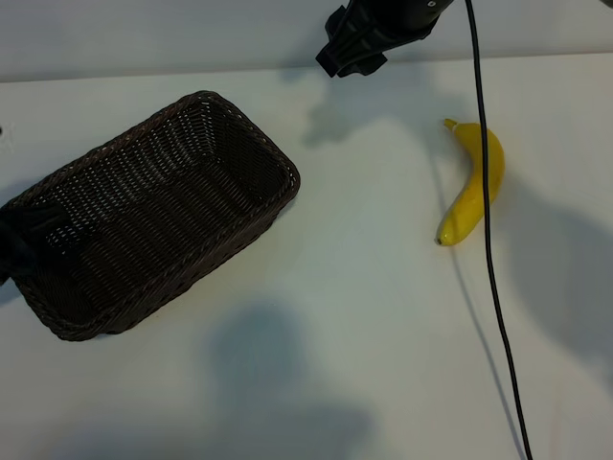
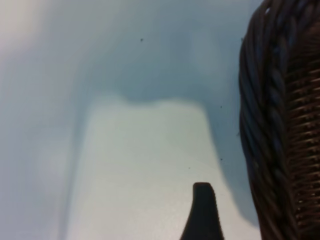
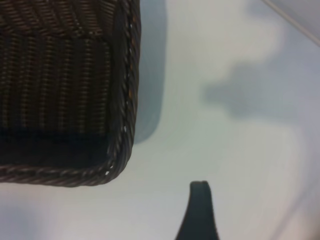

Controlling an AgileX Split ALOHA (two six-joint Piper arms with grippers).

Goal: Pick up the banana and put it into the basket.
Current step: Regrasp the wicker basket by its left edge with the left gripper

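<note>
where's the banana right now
In the exterior view the banana lies on the white table at the right, apart from the basket, a black cable crossing it.

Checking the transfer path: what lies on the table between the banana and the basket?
In the exterior view, bare white table separates the banana from the basket; only shadows fall there. The black cable crosses the banana itself.
</note>
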